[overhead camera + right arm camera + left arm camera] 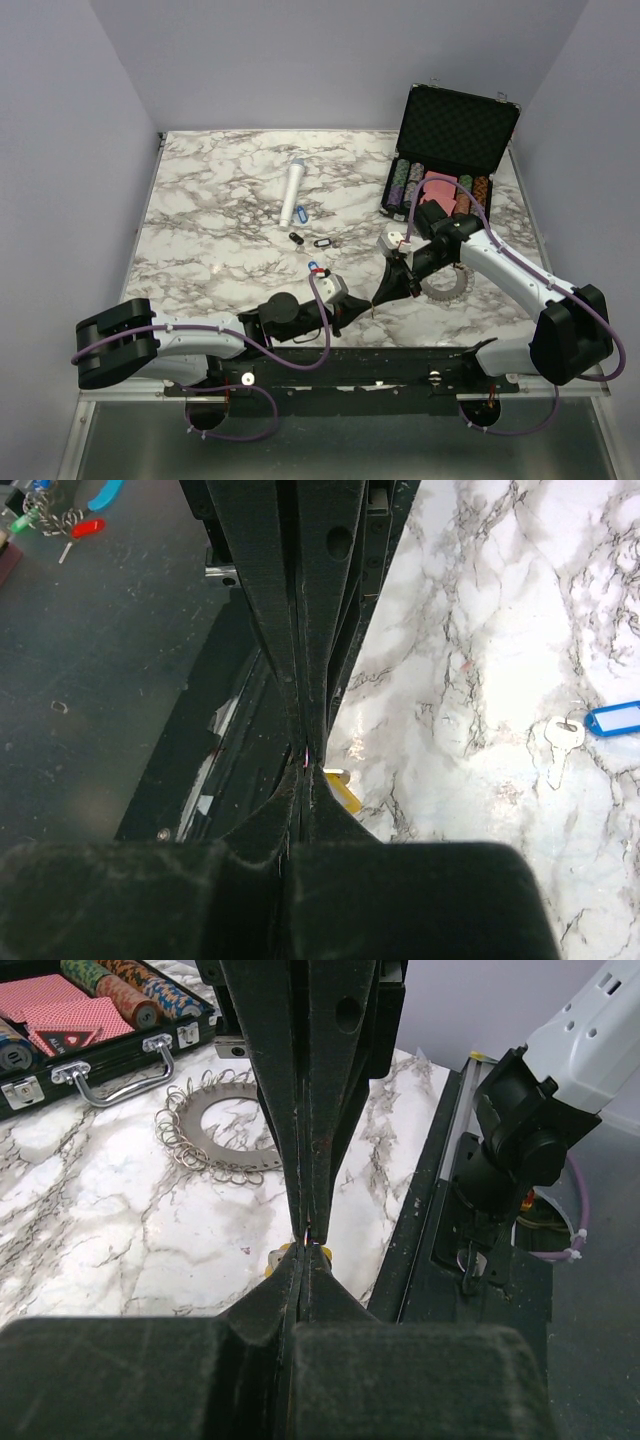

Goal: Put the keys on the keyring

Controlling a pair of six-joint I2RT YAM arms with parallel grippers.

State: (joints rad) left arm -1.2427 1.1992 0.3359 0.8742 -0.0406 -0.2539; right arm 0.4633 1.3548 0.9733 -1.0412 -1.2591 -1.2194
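Note:
My left gripper (358, 311) and right gripper (379, 298) meet tip to tip near the table's front edge. Both are shut. A yellow-tagged key (284, 1253) sits right at the joined tips and also shows in the right wrist view (343, 791); a thin glint shows between the tips. The left gripper (308, 1252) and right gripper (308, 766) each face the other's fingers. The toothed silvery keyring (215, 1132) lies flat behind them, partly under the right arm (447, 286). A blue-tagged key (612, 719) and black-tagged keys (321, 242) lie loose on the marble.
An open black poker chip case (458, 120) stands at the back right, its handle (112, 1078) close to the keyring. A white cylinder (292, 192) lies at mid-table. A bunch of coloured tags (62, 518) lies on the dark surface beyond the table's front edge (420, 1200).

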